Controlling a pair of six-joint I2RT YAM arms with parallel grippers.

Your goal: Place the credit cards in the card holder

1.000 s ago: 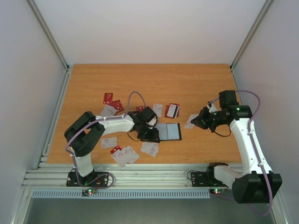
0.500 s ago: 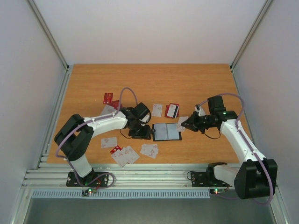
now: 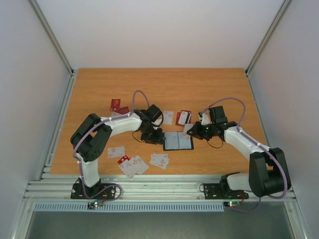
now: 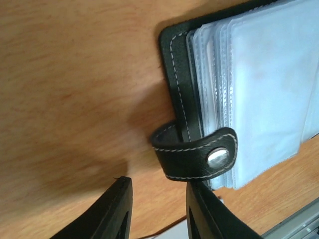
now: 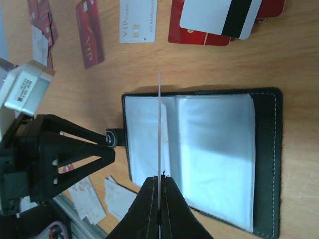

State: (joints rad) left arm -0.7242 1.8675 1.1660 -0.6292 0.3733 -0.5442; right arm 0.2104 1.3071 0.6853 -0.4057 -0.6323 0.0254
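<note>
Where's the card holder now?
In the top view the card holder lies open between the left gripper, at its strap, and the right gripper, holding a card over it.

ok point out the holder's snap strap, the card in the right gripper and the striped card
snap strap (image 4: 197,155): left wrist view, middle of the strap
held card (image 5: 159,119): right wrist view, its thin edge
striped card (image 5: 214,15): right wrist view, white face

Table (image 4: 60,74): wood grain, matt finish noted. Holder (image 5: 266,164): black leather-like cover, pale stitching. Sleeves (image 4: 264,84) inside it are of clear glossy plastic, and the snap (image 4: 218,158) on its strap is of bright metal. Cards (image 5: 138,20) beyond holder: smooth, slightly glossy. Left gripper (image 4: 158,186), right gripper (image 5: 159,178): matt black plastic.
</note>
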